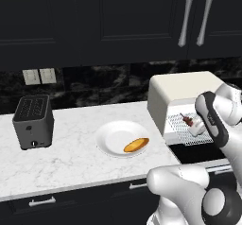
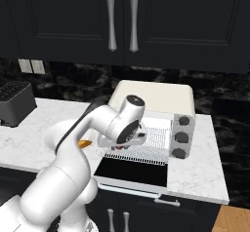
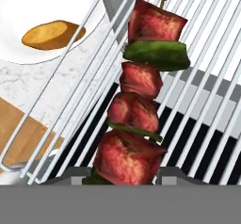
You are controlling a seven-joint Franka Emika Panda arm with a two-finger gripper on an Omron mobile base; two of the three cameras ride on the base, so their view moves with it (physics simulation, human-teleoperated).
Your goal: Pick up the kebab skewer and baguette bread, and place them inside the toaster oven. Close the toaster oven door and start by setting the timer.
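The gripper point(image 1: 197, 128), half closed, grips the kebab skewer point(image 3: 139, 96) (meat chunks and green pepper) just above the toaster oven's point(image 1: 182, 94) pulled-out wire rack point(image 2: 146, 141). The baguette bread point(image 1: 136, 144) lies on the white plate point(image 1: 111, 134) beside the oven.

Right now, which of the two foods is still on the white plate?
The baguette bread, the golden-orange piece, lies on the plate. The kebab skewer, with red-brown meat chunks, sits between the gripper fingertips above the toaster oven's rack.
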